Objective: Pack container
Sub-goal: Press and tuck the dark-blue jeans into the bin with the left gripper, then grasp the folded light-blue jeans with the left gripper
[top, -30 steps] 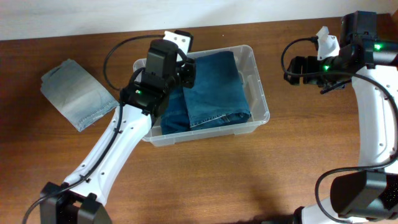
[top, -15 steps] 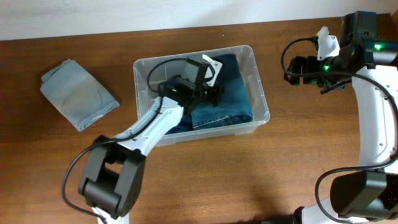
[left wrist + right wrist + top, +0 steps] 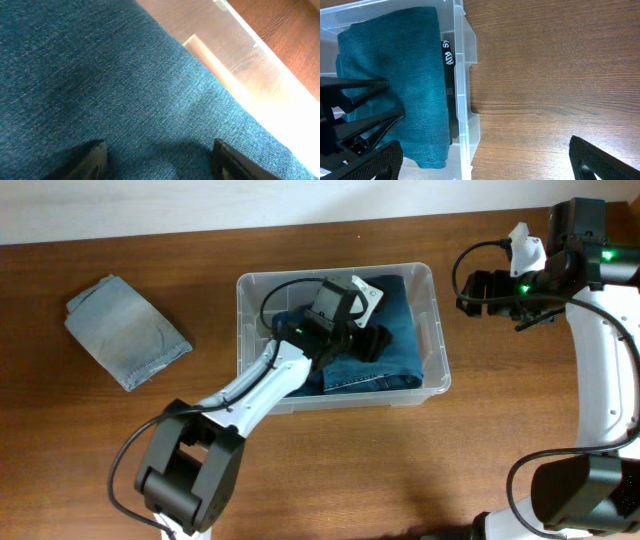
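Observation:
The clear plastic container point(image 3: 437, 330) sits mid-table with folded dark blue jeans point(image 3: 400, 365) inside. My left gripper point(image 3: 372, 340) is down inside the container, open, with its fingers spread on the denim point(image 3: 150, 90); the left wrist view shows its jaws point(image 3: 157, 162) against the cloth and the container wall point(image 3: 235, 80) beyond. My right gripper point(image 3: 482, 290) hovers open and empty to the right of the container. The right wrist view shows its jaws point(image 3: 485, 162), the container's rim point(image 3: 466, 75) and the jeans point(image 3: 395, 75).
A folded light grey-blue denim piece point(image 3: 125, 330) lies on the wooden table at the far left. A black waistband label point(image 3: 447, 55) shows along the container's right wall. The table's back edge meets a white wall.
My left arm has swung right and reached down into the container onto the jeans. The container has slid some way to the right. The right arm has not moved.

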You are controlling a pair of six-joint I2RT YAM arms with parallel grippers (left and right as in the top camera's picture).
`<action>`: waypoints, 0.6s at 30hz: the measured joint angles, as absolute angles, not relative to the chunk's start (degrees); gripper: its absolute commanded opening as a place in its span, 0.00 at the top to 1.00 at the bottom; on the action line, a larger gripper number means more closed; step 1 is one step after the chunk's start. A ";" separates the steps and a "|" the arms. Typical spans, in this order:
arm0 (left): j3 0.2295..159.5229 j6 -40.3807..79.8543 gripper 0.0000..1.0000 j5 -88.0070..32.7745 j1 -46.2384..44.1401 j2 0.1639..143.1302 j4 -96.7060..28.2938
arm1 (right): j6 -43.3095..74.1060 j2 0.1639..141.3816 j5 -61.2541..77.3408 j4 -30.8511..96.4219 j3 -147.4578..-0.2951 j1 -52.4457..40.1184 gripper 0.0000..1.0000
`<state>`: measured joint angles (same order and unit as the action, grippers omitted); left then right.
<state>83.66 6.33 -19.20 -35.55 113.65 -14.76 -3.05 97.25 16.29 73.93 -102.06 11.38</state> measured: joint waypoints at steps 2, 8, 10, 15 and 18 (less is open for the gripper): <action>83.64 6.26 0.02 -19.57 -34.30 112.71 -16.71 | -3.03 97.25 16.29 73.95 -102.06 11.38 0.01; 83.13 6.22 0.01 -14.20 -23.62 104.03 -25.34 | -3.01 97.25 16.29 74.00 -102.04 11.38 0.01; 83.11 6.26 0.01 -11.86 -17.87 99.44 -27.18 | -3.03 97.25 16.29 74.00 -102.04 11.38 0.01; 83.35 9.15 0.01 -8.93 -0.27 90.45 -31.29 | -3.07 97.25 16.29 73.97 -102.04 11.38 0.02; 83.66 12.99 0.01 -7.70 10.31 90.59 -35.22 | -3.03 97.25 16.29 74.00 -102.04 11.38 0.02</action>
<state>83.66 12.99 -7.70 10.31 90.59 -35.22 -3.03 97.25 16.29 74.00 -102.04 11.38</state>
